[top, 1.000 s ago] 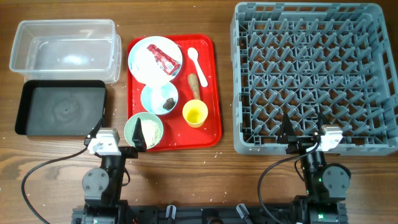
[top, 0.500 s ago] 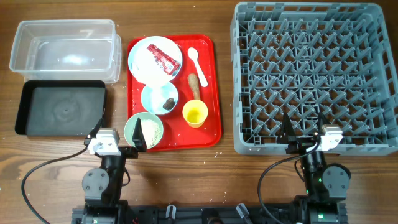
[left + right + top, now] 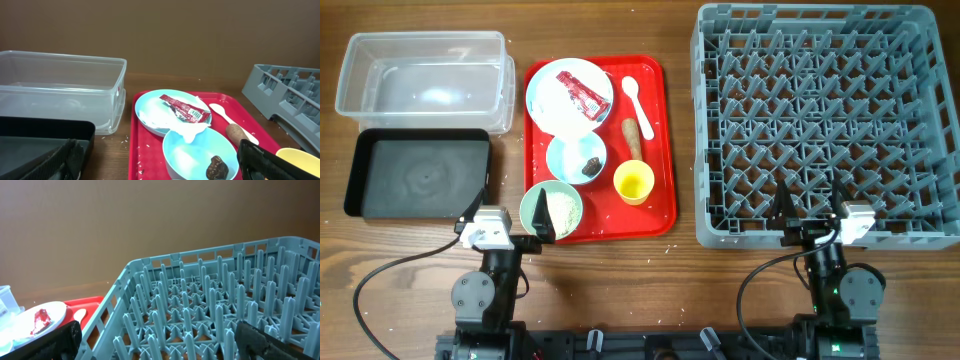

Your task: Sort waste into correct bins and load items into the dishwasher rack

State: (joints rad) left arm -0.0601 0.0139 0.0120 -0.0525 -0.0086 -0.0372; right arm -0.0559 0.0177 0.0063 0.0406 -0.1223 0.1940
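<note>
The worktop [image 3: 680,270] is brown wood grain, with a few white specks near the red serving tray [image 3: 660,150]. Behind it, both wrist views show only a plain brown wall.

The clear tub [image 3: 350,70] sits at the far left with the black tray [image 3: 360,170] just in front of it. The grey dishwasher rack [image 3: 820,120] fills the right side. On the red tray:
- The pale blue plate [image 3: 545,100] carries the red-and-white wrapper [image 3: 577,90].
- The white spoon [image 3: 633,97] and the brown stick-shaped piece [image 3: 633,135] lie beside the plate.
- The pale blue bowl [image 3: 565,155] holds the dark lump [image 3: 591,163].
- The pale green bowl [image 3: 532,205] holds the rice-like crumbs [image 3: 562,210].
- The yellow cup [image 3: 633,182] stands upright.

The left gripper [image 3: 165,162] has its fingers spread wide and holds nothing. From overhead, one dark finger lies over the near edge of the green bowl (contact cannot be told).

The right gripper [image 3: 812,200] is also spread wide and empty. Its two pointed fingers sit over the near edge of the rack, with only pegs showing between them in its wrist view.
</note>
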